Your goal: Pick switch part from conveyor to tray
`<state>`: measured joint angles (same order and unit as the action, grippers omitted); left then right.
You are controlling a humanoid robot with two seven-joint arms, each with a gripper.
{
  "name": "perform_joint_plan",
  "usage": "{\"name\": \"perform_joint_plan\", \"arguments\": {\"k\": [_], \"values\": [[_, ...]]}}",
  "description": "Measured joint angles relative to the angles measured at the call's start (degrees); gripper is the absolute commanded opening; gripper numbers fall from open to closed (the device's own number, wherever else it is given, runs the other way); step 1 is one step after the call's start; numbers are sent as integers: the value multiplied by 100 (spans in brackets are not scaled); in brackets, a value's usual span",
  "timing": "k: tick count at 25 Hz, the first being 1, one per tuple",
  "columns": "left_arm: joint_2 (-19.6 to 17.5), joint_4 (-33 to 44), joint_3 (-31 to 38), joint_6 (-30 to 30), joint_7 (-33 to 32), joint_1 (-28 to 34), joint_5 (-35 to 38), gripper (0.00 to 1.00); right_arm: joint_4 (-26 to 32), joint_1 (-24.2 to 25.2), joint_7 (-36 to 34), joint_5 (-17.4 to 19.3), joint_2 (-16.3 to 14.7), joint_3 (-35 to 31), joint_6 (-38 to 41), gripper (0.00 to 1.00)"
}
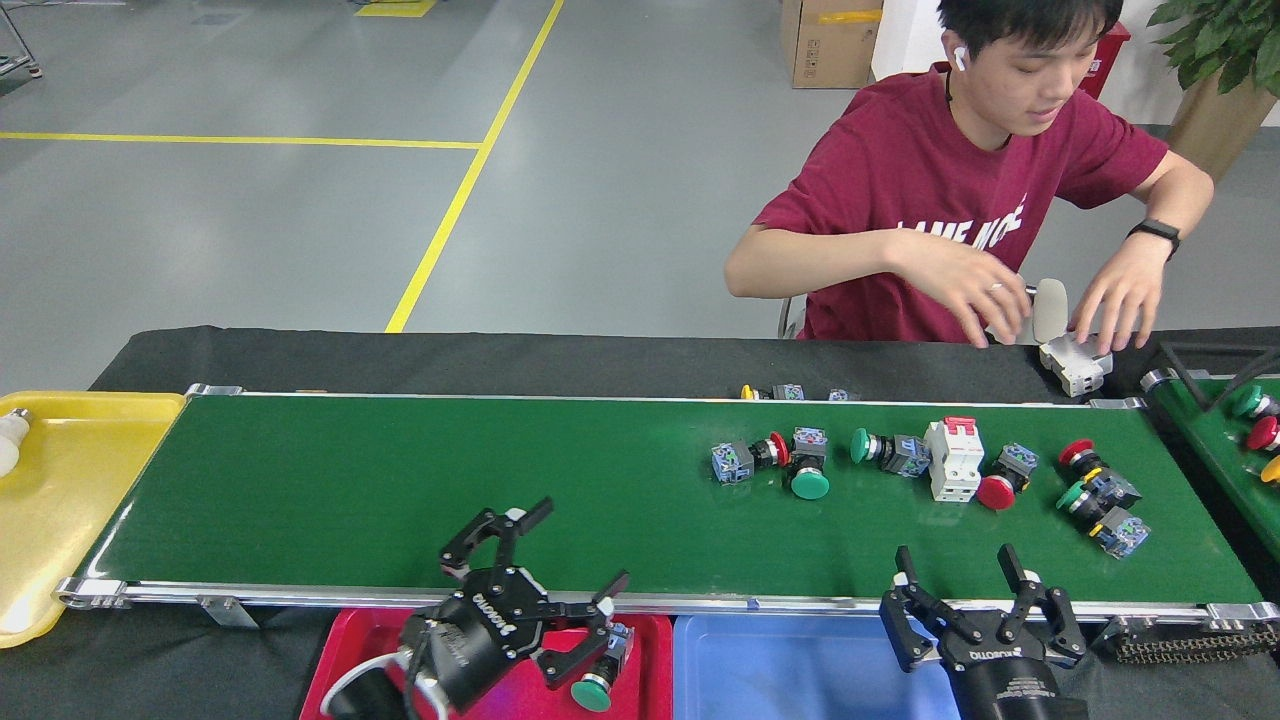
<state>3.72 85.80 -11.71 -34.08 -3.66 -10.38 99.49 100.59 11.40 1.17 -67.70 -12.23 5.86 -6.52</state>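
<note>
The conveyor carries several switch parts on its right half: a red-capped one, green-capped ones, a white breaker and more push buttons farther right. Another green-capped switch part lies in the red tray. My left gripper hangs open and empty over the front rail, above that tray. My right gripper is open and empty at the belt's front edge, by the right end of the blue tray.
A yellow tray with a bulb sits at the belt's left end. A person behind the table has both hands at a white breaker. A narrower belt with buttons stands at the right. Small parts lie by the back rail.
</note>
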Motion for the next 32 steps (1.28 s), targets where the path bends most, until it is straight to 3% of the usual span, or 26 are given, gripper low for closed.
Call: {"name": "perform_joint_plan", "arguments": {"k": [4, 12, 14, 17, 20, 23, 28, 32], "values": [[200, -883, -61, 195, -50, -729, 53, 100, -3, 16, -46, 173, 91, -373, 530, 98], [361, -2327, -73, 365, -67, -1604, 53, 100, -11, 40, -202, 120, 226, -418, 454, 98], [369, -2487, -75, 430, -73, -1650, 53, 100, -12, 39, -206, -7, 392, -418, 352, 98], [391, -2755, -75, 535, -84, -1822, 45, 100, -84, -61, -226, -484, 811, -375, 108, 98], [412, -3064, -75, 740, -50, -1985, 43, 100, -312, -510, -159, -1006, 1372, -102, -29, 98], [426, -3237, -75, 861, -30, -2056, 43, 100, -853, -1045, -38, -1401, 1720, 257, -338, 98], [426, -3662, -142, 997, -24, -2180, 42, 100, -1801, -1771, 20, -1466, 1784, 882, -969, 96], [427, -3997, -150, 1166, 109, -2408, 41, 97, -2584, -2352, 25, -1456, 1900, 926, -1304, 96]]}}
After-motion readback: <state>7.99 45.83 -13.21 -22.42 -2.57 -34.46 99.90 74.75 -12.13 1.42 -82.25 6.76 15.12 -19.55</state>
